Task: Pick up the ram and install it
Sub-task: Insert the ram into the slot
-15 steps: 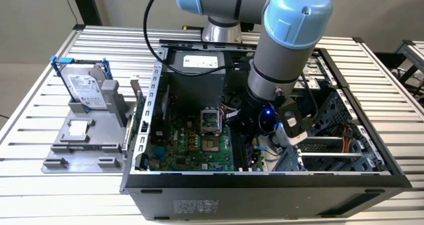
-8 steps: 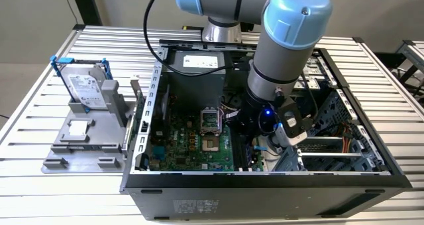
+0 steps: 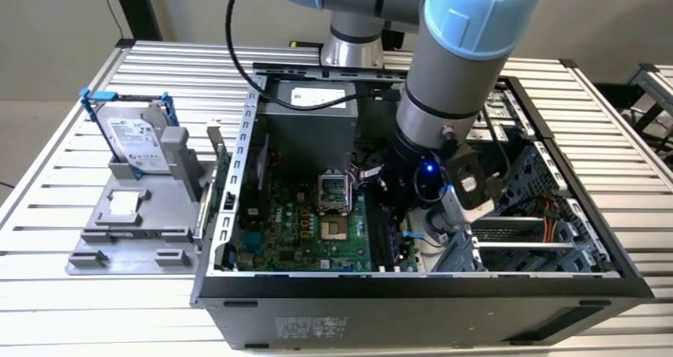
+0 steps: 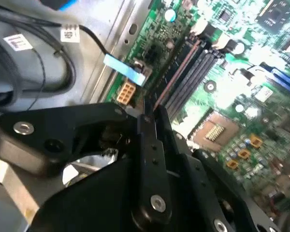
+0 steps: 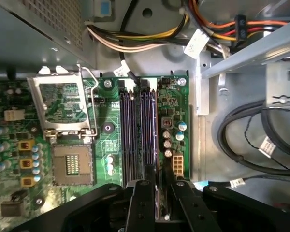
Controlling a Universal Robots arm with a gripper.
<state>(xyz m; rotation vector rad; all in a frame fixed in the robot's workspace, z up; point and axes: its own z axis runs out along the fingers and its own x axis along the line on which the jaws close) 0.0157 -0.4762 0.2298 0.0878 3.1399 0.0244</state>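
One robot arm reaching down inside open computer case [image 3: 421, 290], gripper [image 5: 157, 193] poised directly over memory slots [image 5: 137, 130] beside CPU socket [image 5: 72, 166]. Jaws open and empty just above outermost slot. Insertion step, judging by position; it calls for exact alignment and straight downward pressure. Four memory slots counted, one ram stick, one hard drive [image 3: 137, 140] outside case.

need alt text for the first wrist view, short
Black gripper hangs open and empty over the memory slots of a green motherboard inside a computer case. An open processor socket lies beside the slots; bundled cables run past them.
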